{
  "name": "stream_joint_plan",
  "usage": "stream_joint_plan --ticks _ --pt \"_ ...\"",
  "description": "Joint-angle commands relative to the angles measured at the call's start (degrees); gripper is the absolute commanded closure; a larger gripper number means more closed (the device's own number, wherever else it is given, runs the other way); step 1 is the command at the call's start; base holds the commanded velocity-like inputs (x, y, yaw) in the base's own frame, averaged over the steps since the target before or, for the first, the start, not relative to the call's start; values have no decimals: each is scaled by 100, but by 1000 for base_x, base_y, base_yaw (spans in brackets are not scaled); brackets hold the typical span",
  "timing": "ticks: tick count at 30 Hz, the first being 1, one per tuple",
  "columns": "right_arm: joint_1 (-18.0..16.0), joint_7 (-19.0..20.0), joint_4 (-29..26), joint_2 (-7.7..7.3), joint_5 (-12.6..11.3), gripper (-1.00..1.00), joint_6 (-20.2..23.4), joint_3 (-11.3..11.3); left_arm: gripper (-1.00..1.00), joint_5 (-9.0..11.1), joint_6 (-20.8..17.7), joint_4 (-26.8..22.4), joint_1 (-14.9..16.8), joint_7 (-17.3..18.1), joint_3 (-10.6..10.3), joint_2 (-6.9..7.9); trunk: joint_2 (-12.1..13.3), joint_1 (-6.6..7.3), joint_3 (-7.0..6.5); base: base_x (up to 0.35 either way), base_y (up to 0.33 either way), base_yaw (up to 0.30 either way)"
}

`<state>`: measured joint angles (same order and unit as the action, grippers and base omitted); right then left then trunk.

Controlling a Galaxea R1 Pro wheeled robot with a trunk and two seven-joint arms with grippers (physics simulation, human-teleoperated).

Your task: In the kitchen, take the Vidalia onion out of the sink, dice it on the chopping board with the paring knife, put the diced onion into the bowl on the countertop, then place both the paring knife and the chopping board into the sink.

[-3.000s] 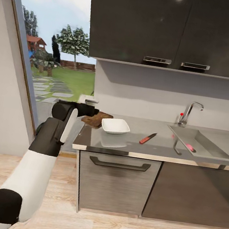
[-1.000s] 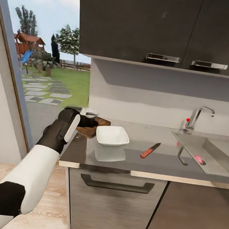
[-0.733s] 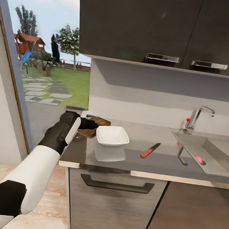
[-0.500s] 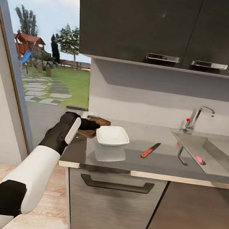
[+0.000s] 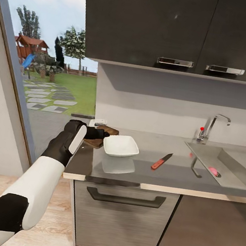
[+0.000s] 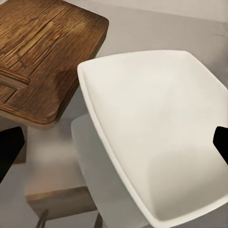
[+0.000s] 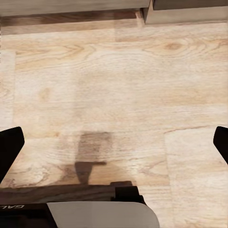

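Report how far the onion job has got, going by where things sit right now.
Nothing looks finished. The Vidalia onion lies whole in the sink, and the paring knife lies untouched on the countertop. In hand: the left tool is open at the left edge of the bowl, beside the chopping board. The right tool hangs open over the floor. Fetching, dicing, filling the bowl and loading the sink all remain.
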<state>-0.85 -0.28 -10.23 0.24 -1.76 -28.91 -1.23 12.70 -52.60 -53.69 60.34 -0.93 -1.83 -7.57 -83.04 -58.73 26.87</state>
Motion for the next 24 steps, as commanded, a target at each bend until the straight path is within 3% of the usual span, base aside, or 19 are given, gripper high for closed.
stream_joint_plan --ticks 1,9,12,16,24 --pt "-3 1 3 2 -18 -100 -19 -9 -100 20 -22 2 4 -12 -1 1 -3 0 6 0 0 0" --pt "-3 1 3 11 -18 -100 -19 -2 -100 1 -14 43 4 -164 -9 -2 -3 0 6 0 0 0" --pt "-3 1 3 11 -18 -100 -19 -1 -100 17 -24 40 4 -715 -27 -21 -3 0 6 0 0 0" --pt "-3 1 6 11 -18 -100 -19 -1 -100 27 -34 41 3 -948 -40 -35 -3 0 6 0 0 0" --pt "-3 1 9 12 -18 -100 -19 0 -100 30 -47 43 4 -1024 -121 -66 -3 0 6 0 0 0"
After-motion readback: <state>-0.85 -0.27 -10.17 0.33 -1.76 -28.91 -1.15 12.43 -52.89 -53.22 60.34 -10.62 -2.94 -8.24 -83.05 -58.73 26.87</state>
